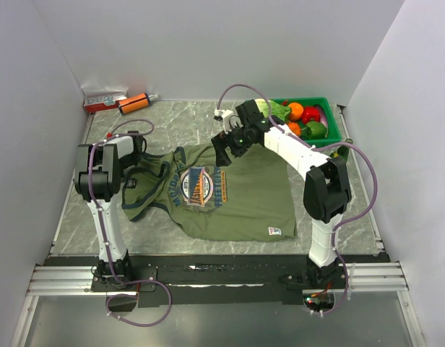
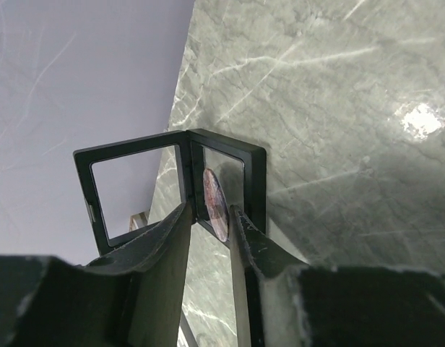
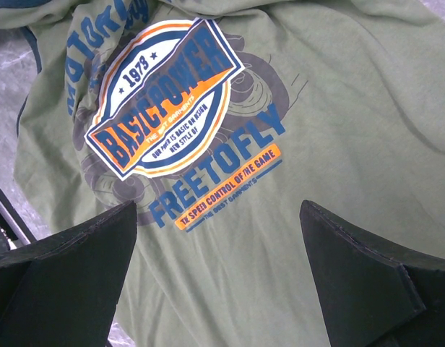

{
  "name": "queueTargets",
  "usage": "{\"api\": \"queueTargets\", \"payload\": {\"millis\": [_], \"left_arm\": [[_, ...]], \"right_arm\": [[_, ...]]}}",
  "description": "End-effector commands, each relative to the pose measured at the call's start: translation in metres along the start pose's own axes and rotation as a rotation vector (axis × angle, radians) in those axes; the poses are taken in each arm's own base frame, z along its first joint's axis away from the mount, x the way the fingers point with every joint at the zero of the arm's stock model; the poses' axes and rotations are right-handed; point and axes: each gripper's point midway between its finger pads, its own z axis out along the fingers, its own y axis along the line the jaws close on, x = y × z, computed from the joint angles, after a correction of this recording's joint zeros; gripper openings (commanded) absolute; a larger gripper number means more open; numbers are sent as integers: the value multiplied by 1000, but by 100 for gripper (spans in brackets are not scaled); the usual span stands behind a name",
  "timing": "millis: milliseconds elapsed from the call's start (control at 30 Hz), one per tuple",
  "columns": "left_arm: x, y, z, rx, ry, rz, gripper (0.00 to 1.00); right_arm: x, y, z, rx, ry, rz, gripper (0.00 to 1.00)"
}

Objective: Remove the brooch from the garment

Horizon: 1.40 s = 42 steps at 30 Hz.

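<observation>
One garment (image 1: 237, 195), one black frame (image 2: 256, 168), left hand (image 2: 209, 213), right hand (image 3: 218, 210)

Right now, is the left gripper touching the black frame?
Touching. The left wrist view shows the left gripper letting go of the brooch at the black frame: both fingers stand apart, the brooch showing in the gap.

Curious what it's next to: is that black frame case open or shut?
Open: the left wrist view shows the black frame case with halves spread at an angle, the left gripper opening at one.
</observation>
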Motion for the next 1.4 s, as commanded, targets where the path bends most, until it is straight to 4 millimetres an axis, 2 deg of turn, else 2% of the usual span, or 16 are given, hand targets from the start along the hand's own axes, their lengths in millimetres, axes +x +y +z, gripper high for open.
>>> {"api": "queueTargets", "payload": {"millis": [0, 600, 633, 700, 800, 833, 933, 1000, 1067, 1100, 1167, 1200, 1233, 1267, 1300, 1367], "left_arm": [[-8, 11, -11, 32, -27, -37, 34], [-15, 12, -25, 148, -44, -42, 40], [-22, 2, -37, 208, -70, -34, 42], [-37, 1, -54, 281, -121, -46, 46], [-70, 0, -94, 374, -267, -31, 69], [-82, -3, -117, 417, -329, 5, 80], [-112, -1, -165, 491, -462, 22, 92], [-131, -2, -201, 600, -539, 6, 98], [-141, -12, -240, 740, -622, 57, 96], [-155, 0, -263, 789, -667, 32, 96], [-162, -5, -299, 928, -715, 47, 96], [-177, 14, -326, 983, -775, 6, 96], [-183, 21, -341, 1026, -803, -11, 96], [-188, 26, -355, 1070, -836, -24, 96], [-196, 41, -377, 1128, -900, -49, 96], [-210, 69, -407, 1184, -1027, -122, 96]], "right_arm": [[-19, 9, -22, 13, -65, -52, 100], [-19, 9, -21, 16, -61, -55, 100], [-20, 10, -22, 14, -65, -59, 100], [-23, 7, -23, 25, -73, -62, 100], [-43, -9, -33, 144, -129, -61, 100], [-51, -28, -43, 260, -151, -52, 100], [-84, -50, -77, 428, -245, -55, 100], [-102, -55, -97, 467, -298, -60, 100], [-123, -58, -123, 509, -366, -71, 100], [-129, -58, -131, 513, -387, -75, 100], [-147, -58, -158, 517, -446, -57, 100], [-152, -59, -168, 526, -463, -41, 100], [-170, -56, -192, 538, -526, -43, 100], [-173, -63, -203, 562, -540, -16, 100], [-175, -81, -225, 691, -571, 39, 100], [-191, -87, -267, 812, -682, 69, 100]]}}
